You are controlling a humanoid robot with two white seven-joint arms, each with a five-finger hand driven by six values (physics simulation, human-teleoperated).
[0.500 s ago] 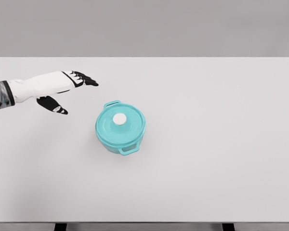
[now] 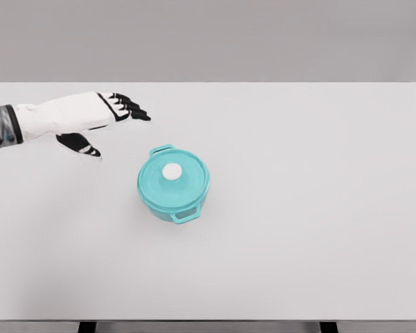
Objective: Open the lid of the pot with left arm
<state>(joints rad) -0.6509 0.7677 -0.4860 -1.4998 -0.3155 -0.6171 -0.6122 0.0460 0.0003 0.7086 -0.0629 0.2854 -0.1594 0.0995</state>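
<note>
A teal pot (image 2: 173, 193) sits on the white counter (image 2: 319, 208), left of the counter's middle. It is round and squat, with a looped handle on its upper-left side and another on its lower-right side, nearer the camera. The lid (image 2: 174, 180) is the same teal, lies flat and closed on the pot's rim, and carries a small white round knob (image 2: 172, 171) at its centre.

Around the pot the counter is bare on every side. The broadest stretch of free surface lies to the right of the pot, running to the counter's right edge. The far edge is well behind the pot, and the near edge is well in front of it. To the left of the pot the surface reaches the picture's left border.

The left hand (image 2: 90, 114) comes in from the picture's left on a white forearm and hangs above the counter, up and to the left of the pot, apart from it. Its black-tipped fingers (image 2: 128, 107) are stretched out and slightly spread, pointing right toward the space behind the pot. The thumb (image 2: 80, 144) hangs lower, well separated from the fingers. The hand holds nothing and touches neither pot, lid nor knob.
</note>
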